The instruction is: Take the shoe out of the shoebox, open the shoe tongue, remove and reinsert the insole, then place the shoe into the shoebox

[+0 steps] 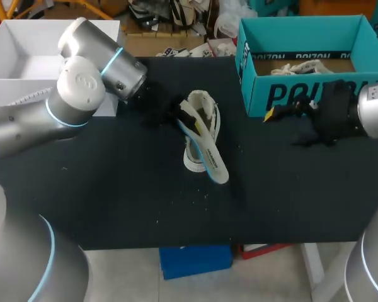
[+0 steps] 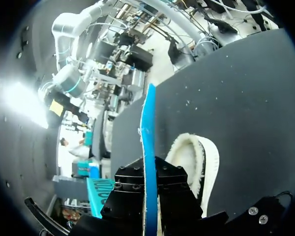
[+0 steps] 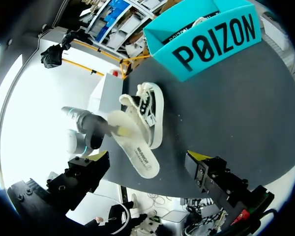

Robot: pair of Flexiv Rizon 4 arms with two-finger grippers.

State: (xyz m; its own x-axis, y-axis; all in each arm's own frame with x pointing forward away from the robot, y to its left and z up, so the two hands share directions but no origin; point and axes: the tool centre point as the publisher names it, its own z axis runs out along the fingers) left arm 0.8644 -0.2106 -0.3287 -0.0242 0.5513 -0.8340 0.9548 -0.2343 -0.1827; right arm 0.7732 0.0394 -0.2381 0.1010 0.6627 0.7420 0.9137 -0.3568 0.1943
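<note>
Clamping the blue-edged insole (image 2: 148, 128) edgewise, my left claw (image 2: 150, 179) holds it slanting over the shoe (image 1: 198, 126), which rests mid-surface (image 1: 113, 201). My right claw (image 3: 150, 157) hangs with its fingers spread wide, just beside the teal shoebox (image 1: 258, 88).

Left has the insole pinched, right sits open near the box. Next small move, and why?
Probably bring the open right pincer over to steady the shoe. The left pincer is shut on the insole, which lies slanted across the shoe with its free end sticking out past it. Nothing holds the shoe, so any pull or push on the insole would likely drag it.
</note>
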